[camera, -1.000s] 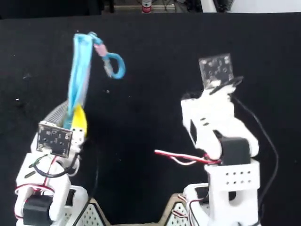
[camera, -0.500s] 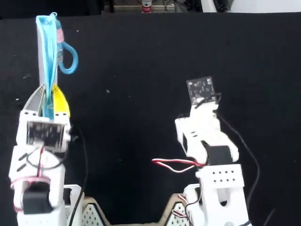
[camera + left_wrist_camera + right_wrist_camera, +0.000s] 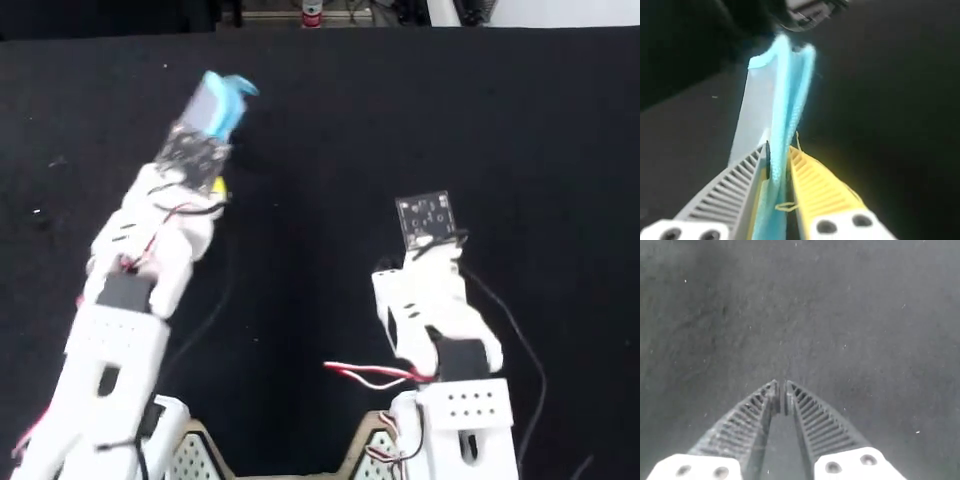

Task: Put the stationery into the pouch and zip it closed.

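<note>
A light blue pouch (image 3: pixel 780 90) hangs pinched between the grey and yellow fingers of my left gripper (image 3: pixel 777 160), which is shut on it. In the high view the left arm stretches toward the far left of the table, and the pouch (image 3: pixel 220 100) sticks out beyond the wrist, lifted off the black cloth. My right gripper (image 3: pixel 780 390) is shut with nothing between its fingers, hovering over bare black cloth. The right arm (image 3: pixel 435 300) stands folded at the near right of the table.
A black cloth (image 3: pixel 400 120) covers the whole table. A small bottle (image 3: pixel 312 12) stands past the far edge. Red and white cables (image 3: pixel 365 370) loop out beside the right arm's base.
The left arm has swung the pouch from the far left corner to the right and stretched out farther over the table. The right arm drew back a second ago and has come down lower.
</note>
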Controlling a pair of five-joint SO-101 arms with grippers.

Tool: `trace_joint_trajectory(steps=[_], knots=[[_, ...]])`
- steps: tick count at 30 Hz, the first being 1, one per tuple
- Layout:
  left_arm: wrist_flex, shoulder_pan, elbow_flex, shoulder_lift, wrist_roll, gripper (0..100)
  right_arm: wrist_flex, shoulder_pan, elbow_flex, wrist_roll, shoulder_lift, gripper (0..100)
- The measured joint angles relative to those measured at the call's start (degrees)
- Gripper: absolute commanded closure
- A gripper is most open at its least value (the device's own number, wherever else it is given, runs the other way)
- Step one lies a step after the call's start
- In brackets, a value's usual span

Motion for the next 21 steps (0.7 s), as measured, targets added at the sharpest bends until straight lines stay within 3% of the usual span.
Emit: trace_joint_trajectory(steps=[3,9,12,21], knots=[[-0.44,3.87,-3.16,8.79,3.60,81,0.00,0.00,1.76,0.00,-3.43,98.7],[-0.44,6.33,-7.91,21.80,16.00,81,0.00,-0.09,4.84,0.00,-9.41,98.7],[0.00,6.33,-9.32,23.12,18.81,80,0.00,-0.09,5.98,0.00,-11.43,98.7],[20.75,13.27,-18.99,18.02,21.89,74,0.00,0.00,6.33,0.00,-14.24,98.7]])
